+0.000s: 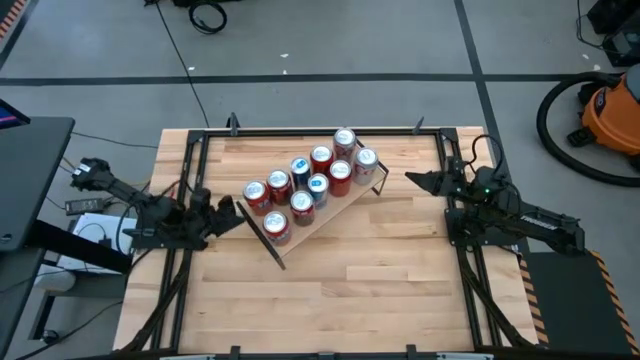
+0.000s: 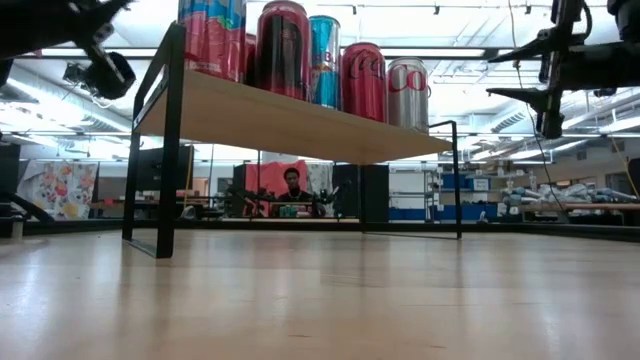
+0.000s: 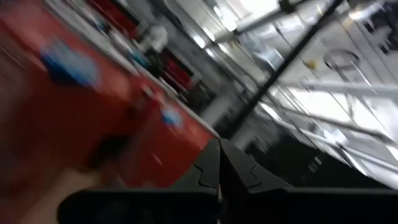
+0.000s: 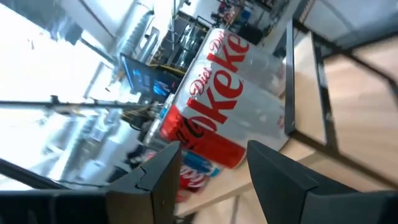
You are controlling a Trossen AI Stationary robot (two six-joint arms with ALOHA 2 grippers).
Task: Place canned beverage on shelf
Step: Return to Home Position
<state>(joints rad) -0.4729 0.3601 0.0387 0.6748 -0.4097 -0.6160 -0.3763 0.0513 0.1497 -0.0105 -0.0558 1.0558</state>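
Cans (image 1: 318, 183) are lining the shelf (image 1: 332, 213). The left gripper (image 1: 237, 209) is hovering at its 9 o'clock, closed and empty. The right gripper (image 1: 415, 180) is hovering at 3 o'clock, spread and empty.

The shelf (image 1: 338, 204) stands slantwise on the table (image 1: 350, 300), with soda cans (image 1: 318, 184) in two rows on it, the left gripper (image 1: 236, 214) just beside one end and the right gripper (image 1: 412, 179) near the other.

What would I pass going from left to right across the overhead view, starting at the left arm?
Left gripper, shut → shelf loaded with soda cans → right gripper, open → orange vacuum at the far right.
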